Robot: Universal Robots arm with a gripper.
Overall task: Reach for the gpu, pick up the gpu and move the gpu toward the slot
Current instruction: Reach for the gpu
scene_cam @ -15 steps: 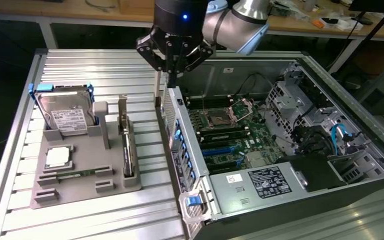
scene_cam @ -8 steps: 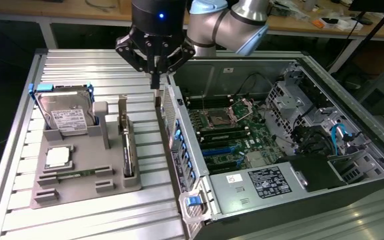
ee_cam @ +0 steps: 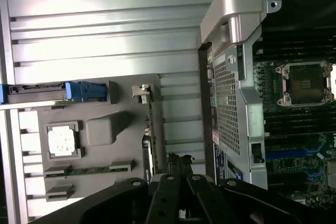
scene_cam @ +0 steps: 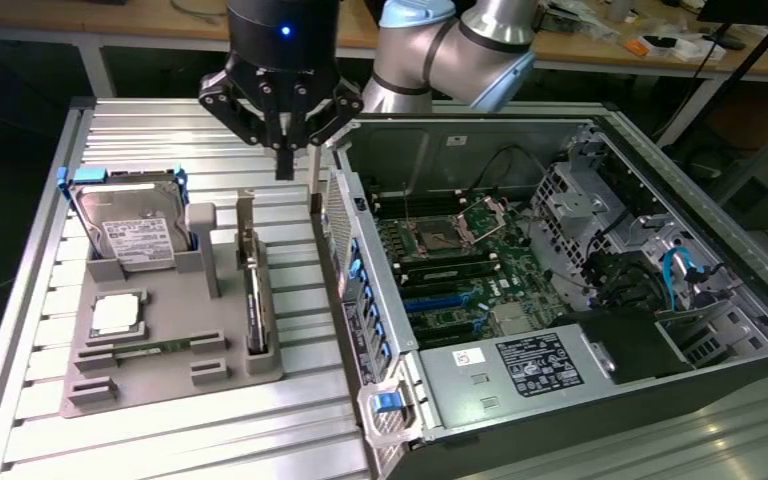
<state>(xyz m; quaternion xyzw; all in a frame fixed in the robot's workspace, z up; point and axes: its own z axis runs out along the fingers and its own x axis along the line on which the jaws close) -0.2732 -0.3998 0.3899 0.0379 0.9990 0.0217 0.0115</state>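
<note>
Thin dark gpu (scene_cam: 255,300), edge-on, upright

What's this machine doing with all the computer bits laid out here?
A robot arm is going after the gpu, which stands on edge in a grey tray beside an open computer case. Its jaws are shut, hold nothing and hang above the far end of the tray, close to the card. The gpu has not been lifted yet.
</note>
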